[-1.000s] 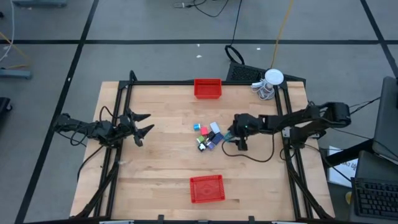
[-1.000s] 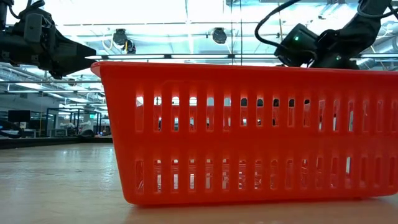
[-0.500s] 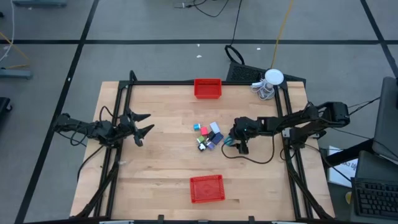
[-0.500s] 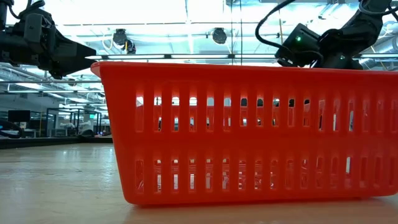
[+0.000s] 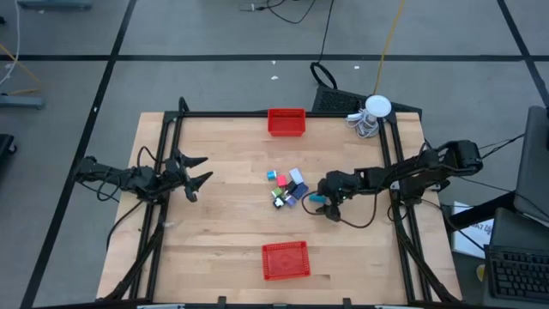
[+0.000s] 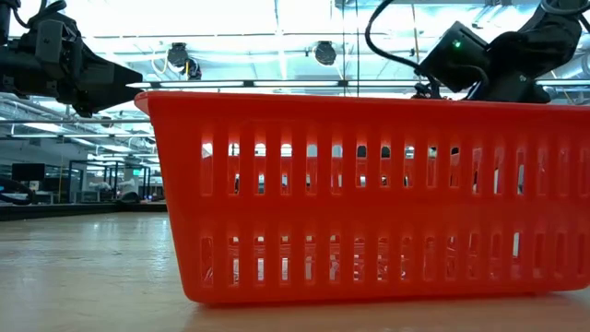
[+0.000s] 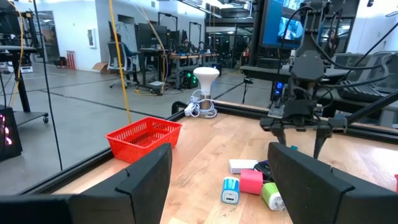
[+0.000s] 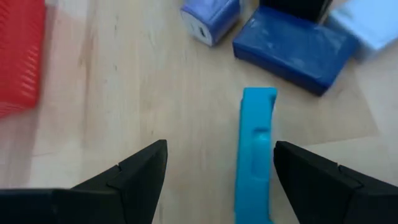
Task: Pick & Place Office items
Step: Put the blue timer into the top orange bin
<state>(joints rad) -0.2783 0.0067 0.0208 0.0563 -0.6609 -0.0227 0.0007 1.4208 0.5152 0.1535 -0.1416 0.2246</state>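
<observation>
Progress check: tbh basically nothing sorted yet afaict. The office items [image 5: 287, 186] sit in one small clump near the middle of the table [image 5: 223, 223], pink, teal, green, blue, white bits all touching or just beside each other, well apart from both baskets. The far red basket [image 5: 286, 121] at the table's back edge looks empty from above, and the near red basket [image 5: 285, 260] at the front edge shows only mesh too, though the low view only gives its slotted wall so can't swear by it. Right gripper [image 5: 316, 198] is down low at the right edge of the clump, fingers spread wide w/ nothing pinched; its wrist cam shows a bright blue item [image 8: 255, 149] lying on the wood between the two fingers, already nudged a bit, w/ a dark blue block [image 8: 295, 50] and a small lilac-blue piece [image 8: 209, 17] just past it. So imo it's lining up the 1st grab. Left gripper [image 5: 196, 172] hangs over the left side of the table, fingers also spread, holding nothing, just waiting. Left to do: pretty much everything, every item needs picking and dropping in a basket. White round thing w/ coiled cable [image 5: 371, 113] sits at the back right corner, not part of this.
</observation>
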